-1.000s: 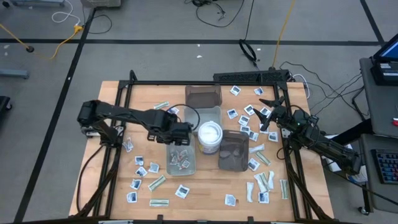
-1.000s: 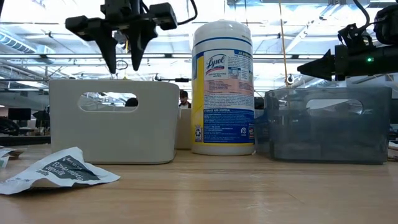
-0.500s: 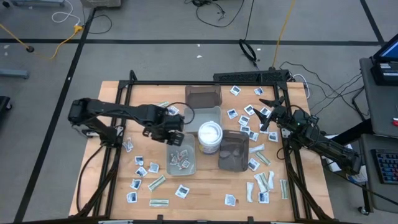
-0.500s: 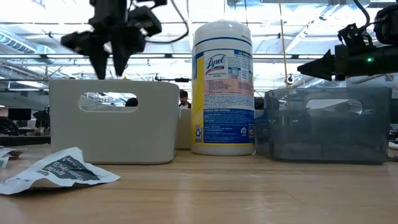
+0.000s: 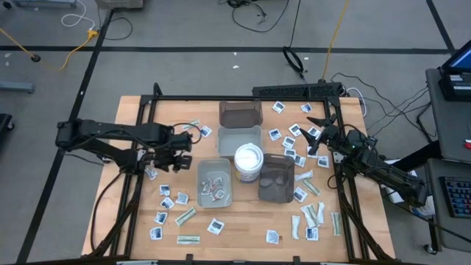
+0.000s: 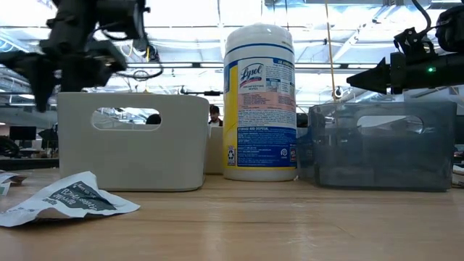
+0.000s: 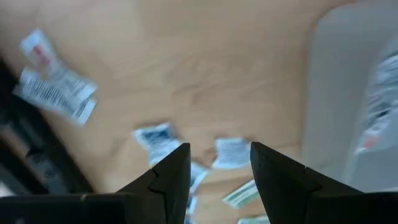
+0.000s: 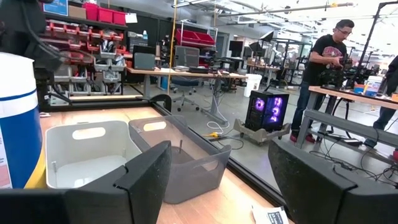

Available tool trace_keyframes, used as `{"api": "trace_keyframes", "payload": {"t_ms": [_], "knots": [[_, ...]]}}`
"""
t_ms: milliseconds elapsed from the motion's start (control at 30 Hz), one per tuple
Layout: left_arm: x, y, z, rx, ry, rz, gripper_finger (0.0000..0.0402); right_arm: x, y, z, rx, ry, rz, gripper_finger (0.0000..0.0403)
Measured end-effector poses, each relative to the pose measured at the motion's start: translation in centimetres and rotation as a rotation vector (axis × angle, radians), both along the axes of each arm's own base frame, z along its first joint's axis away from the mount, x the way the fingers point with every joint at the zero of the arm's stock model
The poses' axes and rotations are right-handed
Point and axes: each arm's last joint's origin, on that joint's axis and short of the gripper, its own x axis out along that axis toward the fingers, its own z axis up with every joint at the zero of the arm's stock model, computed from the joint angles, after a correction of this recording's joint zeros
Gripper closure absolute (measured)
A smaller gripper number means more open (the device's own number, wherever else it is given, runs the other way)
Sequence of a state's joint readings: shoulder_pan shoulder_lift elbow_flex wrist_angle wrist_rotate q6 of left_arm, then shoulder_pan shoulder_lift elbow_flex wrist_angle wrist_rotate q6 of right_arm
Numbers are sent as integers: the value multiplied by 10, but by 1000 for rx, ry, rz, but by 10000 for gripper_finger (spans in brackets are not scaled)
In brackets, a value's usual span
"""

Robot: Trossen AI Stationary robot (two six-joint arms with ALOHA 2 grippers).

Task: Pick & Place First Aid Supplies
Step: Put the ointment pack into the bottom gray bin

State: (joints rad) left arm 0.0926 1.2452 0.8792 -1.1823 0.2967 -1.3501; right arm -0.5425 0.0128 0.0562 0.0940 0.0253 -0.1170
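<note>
Drop done, arm pulled back!
The left gripper (image 5: 179,149), open and empty, has been swung off the grey tray (image 5: 214,179) toward loose packets (image 5: 166,190); the right gripper (image 5: 318,138) waits, open.

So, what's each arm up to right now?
Left tool open, empty, over loose packets beside the grey tray. Right tool open, parked over right-side packets. Nothing in the way.

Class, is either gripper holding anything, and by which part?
Nothing is held: the left gripper and the right gripper are both open and empty.
</note>
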Motion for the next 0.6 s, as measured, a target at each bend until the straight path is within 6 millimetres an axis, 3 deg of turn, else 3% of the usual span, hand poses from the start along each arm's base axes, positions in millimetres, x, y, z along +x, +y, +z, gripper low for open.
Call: {"api": "trace_keyframes", "payload": {"t_ms": [233, 600], "knots": [[-21, 0, -20, -44, 95, 55, 229, 0, 0, 0, 0, 0, 0, 140], [-21, 20, -57, -18, 399, 191, 229, 0, 0, 0, 0, 0, 0, 140]]}}
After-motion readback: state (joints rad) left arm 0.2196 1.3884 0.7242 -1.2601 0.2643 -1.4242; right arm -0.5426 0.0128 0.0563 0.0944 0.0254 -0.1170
